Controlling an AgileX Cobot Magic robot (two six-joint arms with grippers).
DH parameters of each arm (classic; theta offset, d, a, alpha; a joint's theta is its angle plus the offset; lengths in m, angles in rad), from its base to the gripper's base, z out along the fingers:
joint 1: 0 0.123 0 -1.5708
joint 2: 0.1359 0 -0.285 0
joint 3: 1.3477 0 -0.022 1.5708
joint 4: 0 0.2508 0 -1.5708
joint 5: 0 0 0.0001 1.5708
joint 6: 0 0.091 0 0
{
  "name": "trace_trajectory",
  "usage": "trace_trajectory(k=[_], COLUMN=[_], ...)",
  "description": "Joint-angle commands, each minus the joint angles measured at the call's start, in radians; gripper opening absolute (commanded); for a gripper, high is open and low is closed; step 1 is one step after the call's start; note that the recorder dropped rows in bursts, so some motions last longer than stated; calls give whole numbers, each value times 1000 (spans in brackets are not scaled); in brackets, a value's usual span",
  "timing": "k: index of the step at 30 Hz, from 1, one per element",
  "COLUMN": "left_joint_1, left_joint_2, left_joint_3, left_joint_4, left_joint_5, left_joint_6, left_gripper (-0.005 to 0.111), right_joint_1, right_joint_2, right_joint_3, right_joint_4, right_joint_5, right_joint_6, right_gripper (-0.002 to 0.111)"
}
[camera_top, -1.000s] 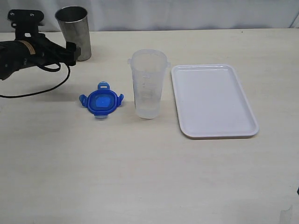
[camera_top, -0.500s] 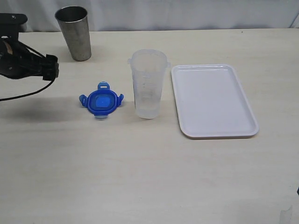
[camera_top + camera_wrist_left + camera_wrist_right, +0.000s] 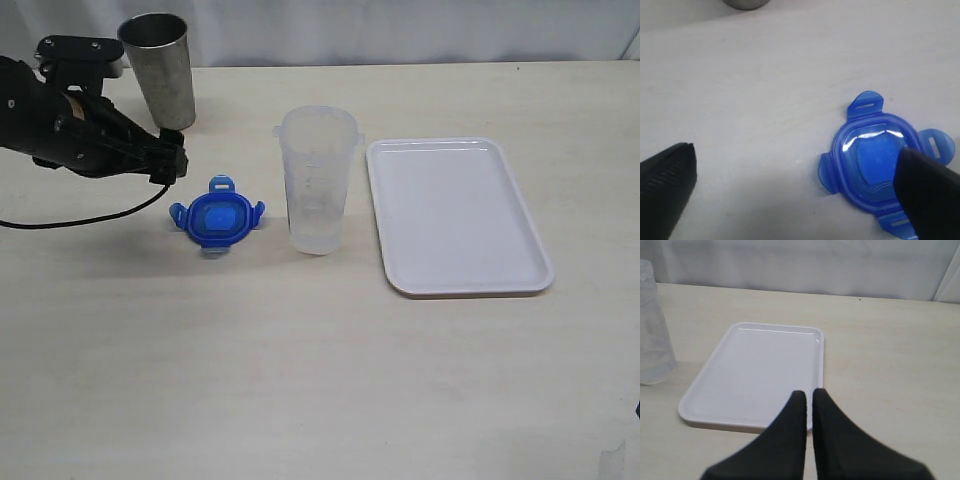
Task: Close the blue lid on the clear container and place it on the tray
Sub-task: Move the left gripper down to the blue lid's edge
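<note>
Status: blue lid [image 3: 216, 220] lies flat on the table [image 3: 300, 380], off the container, with flaps splayed out around its edge. Clear container [image 3: 318, 180] stands upright, mouth uncovered, at 3 o'clock of the blue lid, near it but not touching. Tray [image 3: 455, 215] lies flat at 3 o'clock of the clear container, just beside it with a small gap.

Left gripper [image 3: 172, 160] sits at 10 o'clock of the blue lid in the exterior view, close to its rim. Its jaws are spread wide with nothing between them. In the left wrist view one black finger [image 3: 925, 195] overlaps the lid's edge, and the other finger is well off over bare table. Neither finger touches the lid; the gripper is well above the table. A black cable [image 3: 80, 218] trails from the arm toward 9 o'clock. Metal cup [image 3: 162, 70] stands upright at 11 o'clock of the blue lid, beyond the left gripper and well apart from the clear container.

Right gripper [image 3: 808, 394] shows only in its own wrist view. Its fingers are pinched nearly together with a thin slit between them, gripping nothing. It points at the tray's short edge; the tips do not touch it.
</note>
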Motion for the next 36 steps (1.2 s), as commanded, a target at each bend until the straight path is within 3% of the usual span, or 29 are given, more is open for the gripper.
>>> trace_trajectory(k=[1, 4, 6, 11, 13, 18, 22, 29, 36], left_joint_1=[-7, -7, -7, -8, -8, -8, -8, -8, -8], left_joint_2=[-8, -8, -8, -8, -8, -8, -8, -5, 12], left_joint_3=[3, 3, 3, 3, 3, 6, 4, -99, -143], left_joint_4=[-3, -6, -6, 50, 46, 36, -64, -74, -417], left_joint_5=[-34, -19, -6, -18, -28, -4, 66, 309, 328], left_joint_6=[-34, -100, -111, -105, -107, -118, -108, 5, 333], left_gripper=[105, 105, 99, 58, 52, 51, 51, 51, 51], right_joint_1=[-6, -6, -6, -6, -6, -6, -6, -6, -6], right_joint_2=[-5, -5, -5, -5, -5, -5, -5, -5, -5], right_joint_3=[3, 3, 3, 3, 3, 3, 3, 3, 3], right_joint_4=[0, 0, 0, 0, 0, 0, 0, 0, 0], right_joint_5=[-3, -3, -3, -3, -3, -3, -3, -3, -3], right_joint_6=[-6, -6, -6, -6, -6, -6, -6, -6, -6], right_gripper=[5, 5, 5, 5, 5, 5, 5, 5, 5])
